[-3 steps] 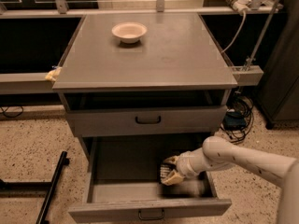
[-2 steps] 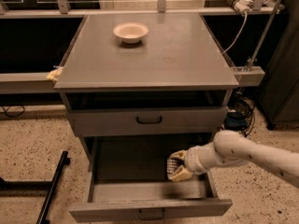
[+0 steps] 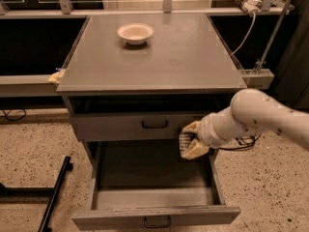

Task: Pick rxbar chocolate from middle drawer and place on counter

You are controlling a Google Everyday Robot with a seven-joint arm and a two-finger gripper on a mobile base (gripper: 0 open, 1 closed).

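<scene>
My gripper (image 3: 188, 140) hangs above the right side of the open middle drawer (image 3: 154, 215), level with the front of the drawer above it. It is shut on the rxbar chocolate (image 3: 184, 141), a small dark bar with pale print held between the cream fingers (image 3: 194, 150). The drawer's tray shows nothing else inside. The counter (image 3: 183, 57) is the wide grey top above, and the arm reaches in from the right.
A cream bowl (image 3: 135, 33) stands at the back left of the counter. The upper drawer with a black handle (image 3: 155, 125) is shut. A black bar (image 3: 53, 197) lies on the floor at left. Cables and a rail (image 3: 256, 74) are at right.
My gripper has risen out of the drawer tray with the bar in it, up to the level of the upper drawer front.
</scene>
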